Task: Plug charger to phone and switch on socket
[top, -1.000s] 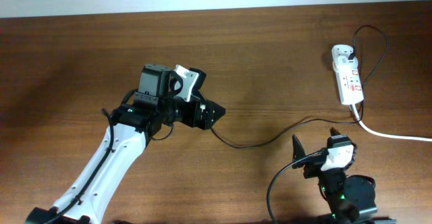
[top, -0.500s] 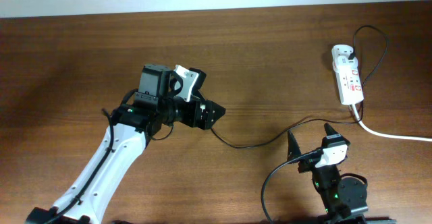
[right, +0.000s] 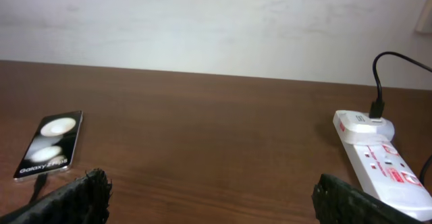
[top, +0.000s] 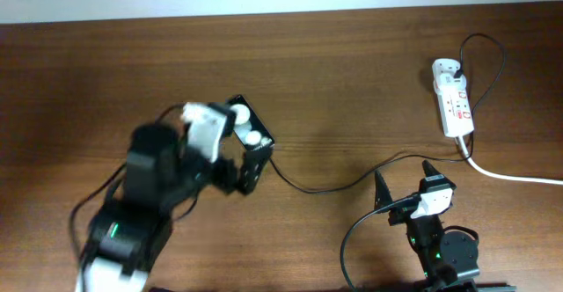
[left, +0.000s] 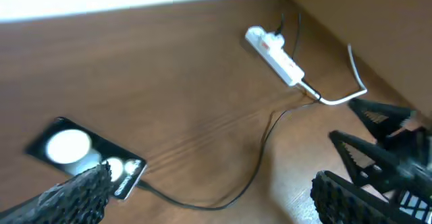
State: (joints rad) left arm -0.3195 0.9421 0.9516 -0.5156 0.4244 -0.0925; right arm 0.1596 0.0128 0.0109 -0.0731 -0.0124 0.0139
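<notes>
The phone [top: 249, 125] lies flat left of centre, two white blobs on its face; it also shows in the left wrist view [left: 81, 150] and the right wrist view [right: 50, 146]. The charger cable [top: 334, 184] runs from the phone's end across the table toward the socket [top: 453, 107], and in the left wrist view [left: 260, 153] its tip sits at the phone's edge. My left gripper [top: 236, 171] is open and empty, just in front of the phone [left: 216, 204]. My right gripper [top: 405, 182] is open and empty, in front of the socket [right: 378, 163].
The socket's thick white cord [top: 519, 178] runs off the right edge. A black cable loops behind the socket [top: 493, 54] and plugs into its far end [right: 376, 106]. The wall borders the table's far edge.
My left arm has lifted and shifted a little left, uncovering the phone with the cable at its end. My right gripper shifted a little left a second ago and has held still since.
</notes>
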